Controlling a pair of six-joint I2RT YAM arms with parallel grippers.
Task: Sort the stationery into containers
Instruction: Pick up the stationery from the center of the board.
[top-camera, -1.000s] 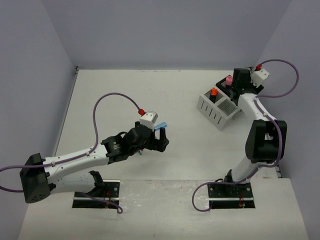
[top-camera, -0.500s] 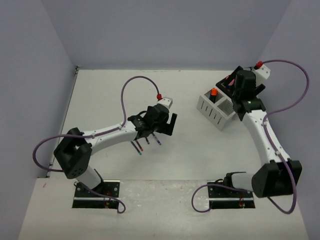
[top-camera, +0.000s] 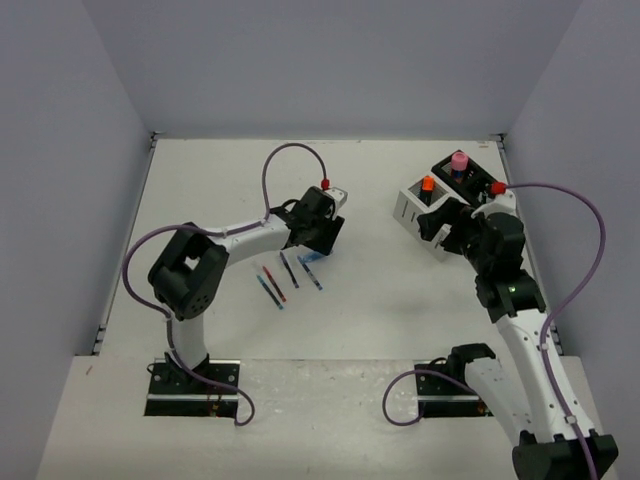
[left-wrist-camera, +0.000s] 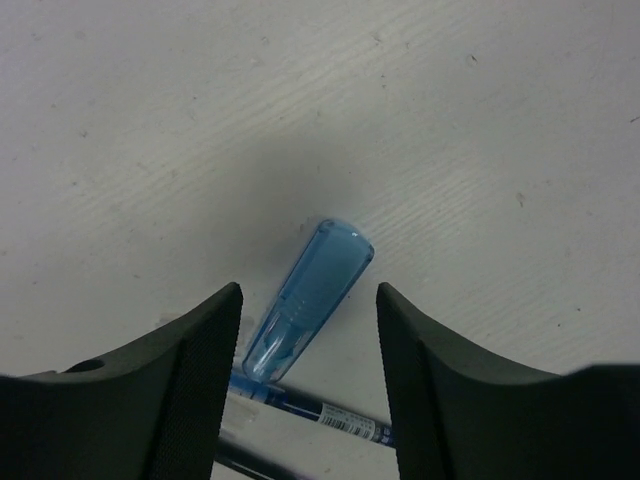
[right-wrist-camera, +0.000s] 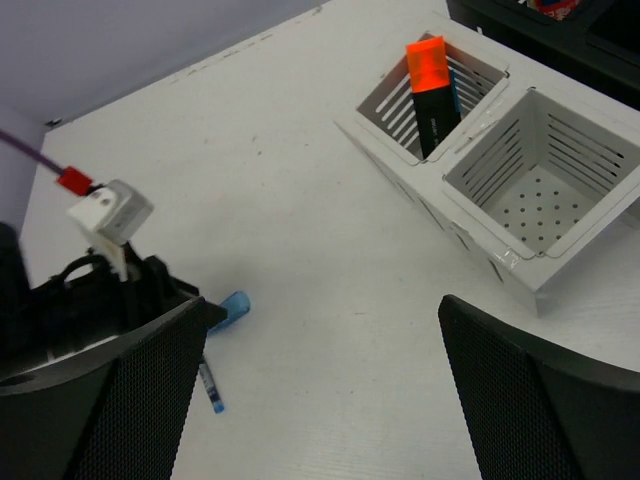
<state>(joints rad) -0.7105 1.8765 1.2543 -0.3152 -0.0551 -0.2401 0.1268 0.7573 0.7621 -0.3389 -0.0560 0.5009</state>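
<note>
Since a second ago the right tool (right-wrist-camera: 320, 400) has drawn back from the black container (top-camera: 440, 168) and now hangs just on the near side of the white container (right-wrist-camera: 420, 200), jaws spread wide and empty. Meanwhile the left tool (left-wrist-camera: 310, 290) has reached out to a spot well left of the white container, low over the table (left-wrist-camera: 150, 120). Its jaws are partly apart and straddle a translucent blue highlighter (left-wrist-camera: 312, 290) lying flat, with no grip visible. Four thin pens (top-camera: 288, 272) lie side by side just beyond it, farther from the white container. An orange-capped highlighter (right-wrist-camera: 432, 85) stands in the white container's left compartment, and a pink cylinder (top-camera: 458, 160) stands in the black container behind it.
</note>
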